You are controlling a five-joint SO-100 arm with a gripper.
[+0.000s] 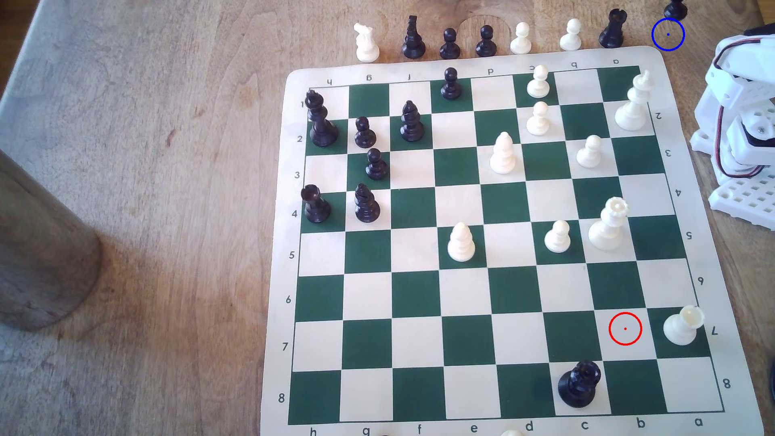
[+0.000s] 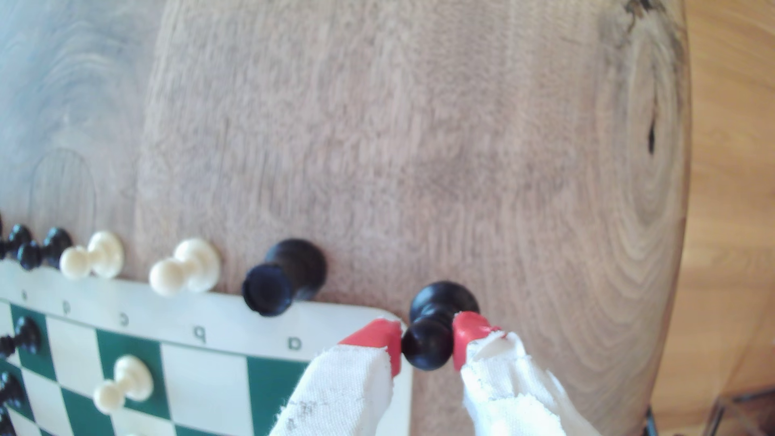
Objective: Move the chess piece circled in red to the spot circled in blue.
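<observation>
The chess piece, a small black pawn (image 2: 441, 308), stands past the corner of the board mat. My gripper (image 2: 427, 348) is shut on its ball head, one red-tipped finger on each side. In the exterior view the pawn (image 1: 676, 9) sits at the top edge of the picture, just beyond the spot (image 1: 668, 34), a blue ring on bare wood with nothing inside it. The red ring (image 1: 625, 328) encloses a bare white square near the board's front right in the exterior view.
A black rook (image 1: 613, 29) stands close to the exterior view's left of the blue ring, at the end of a row of captured pieces along the mat's far edge (image 1: 482, 63). The arm's white base (image 1: 742, 125) is at the exterior view's right. A white rook (image 1: 683, 329) stands beside the red ring.
</observation>
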